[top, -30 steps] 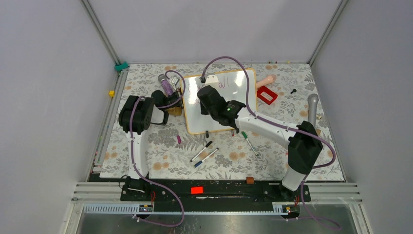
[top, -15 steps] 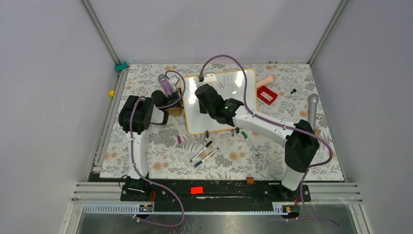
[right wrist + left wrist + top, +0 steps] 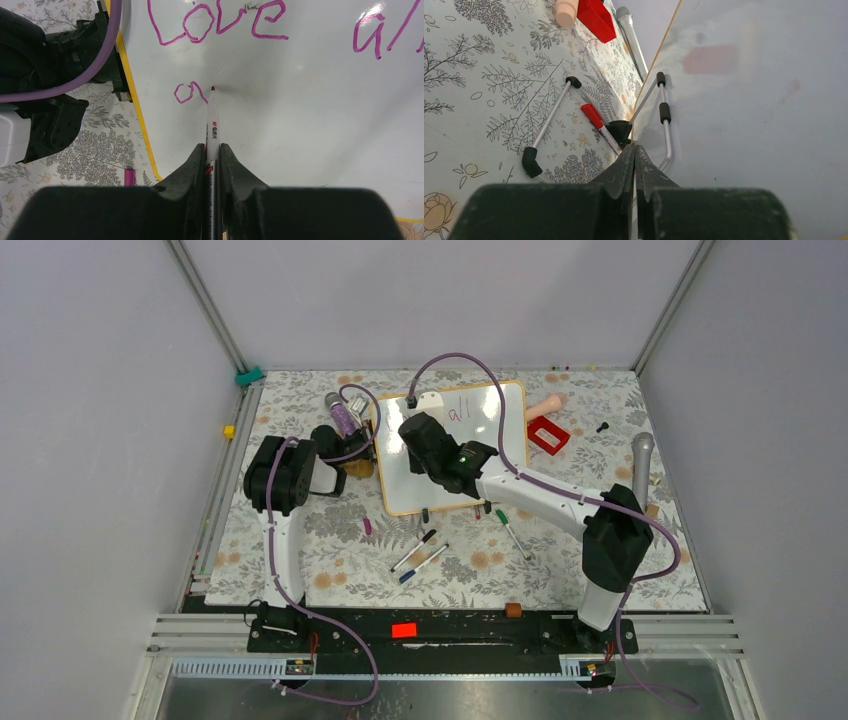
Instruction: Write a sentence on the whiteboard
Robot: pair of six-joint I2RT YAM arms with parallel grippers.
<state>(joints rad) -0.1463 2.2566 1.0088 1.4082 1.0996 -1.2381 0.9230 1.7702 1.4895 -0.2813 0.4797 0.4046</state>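
A floral-print cloth (image 3: 330,560) covers the table inside a plain grey enclosure; the whiteboard (image 3: 408,492) lies toward the far middle of it, its orange frame skewed a little against the table edges; loose pens (image 3: 420,550) lie on the cloth on the near side of the board, well apart from both arms.

The sentence (image 3: 220,22) is part written in purplish pink; "Love" sits at the board's far left, "all" begins to its right and runs out of the wrist view; beneath "Love" a second line starts with one small looped stroke (image 3: 187,93).

The right gripper (image 3: 213,148) is clenched around a marker (image 3: 212,117); the marker's long axis runs straight out from the jaws toward the far edge; its red tip meets its own shadow just right of the loop, so it looks to be touching the board.

The left gripper (image 3: 634,148) has its jaws pressed together at the board's left edge, beside the wire stand (image 3: 664,115); whether the frame is pinched between them I cannot tell.

The bare white lies to the right of the tip, across the marker's axis; the coming stroke should therefore travel sideways to the pen's length; only the right arm carries a pen, while the left is nearer the edge and seems placed to steady the board.
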